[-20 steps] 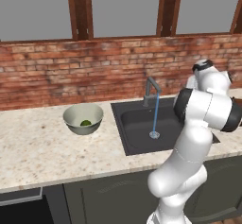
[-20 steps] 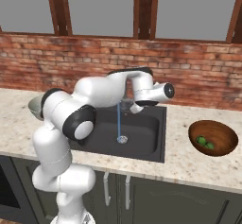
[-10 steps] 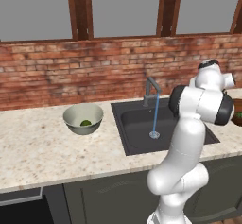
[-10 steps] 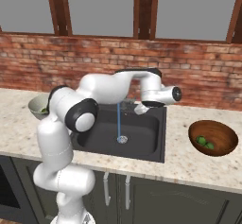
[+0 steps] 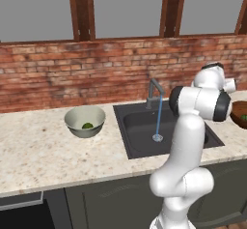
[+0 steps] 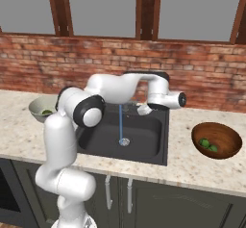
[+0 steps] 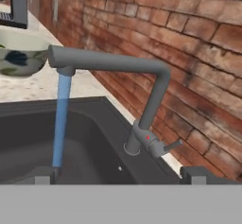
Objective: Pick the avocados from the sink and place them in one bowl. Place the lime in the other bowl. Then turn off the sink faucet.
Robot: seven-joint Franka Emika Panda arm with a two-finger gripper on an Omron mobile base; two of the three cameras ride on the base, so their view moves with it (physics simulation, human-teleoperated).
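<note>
Water runs in a blue stream point(image 7: 61, 119) from the sink faucet point(image 7: 142, 72) into the dark sink point(image 7: 94, 138). My gripper point(image 7: 120, 175) is open and empty, facing the faucet's base and its small side lever point(image 7: 165, 147) from a short way off. From the right base view, the gripper point(image 6: 143, 109) hangs over the sink's point(image 6: 144, 135) back right part. The two avocados point(image 6: 208, 145) lie in the brown bowl point(image 6: 226, 138) on the right. The lime point(image 5: 87, 125) lies in the pale grey-green bowl point(image 5: 79, 117) left of the sink.
A red brick wall point(image 7: 189, 43) runs close behind the faucet. Speckled counter point(image 5: 43, 150) stretches on both sides of the sink. My own white arm point(image 6: 105, 90) arches over the sink's left and back parts.
My hand has swung a little right and lower along the back of the sink, and the elbow has moved right with it. The bowls, the fruit and the running water are unchanged.
</note>
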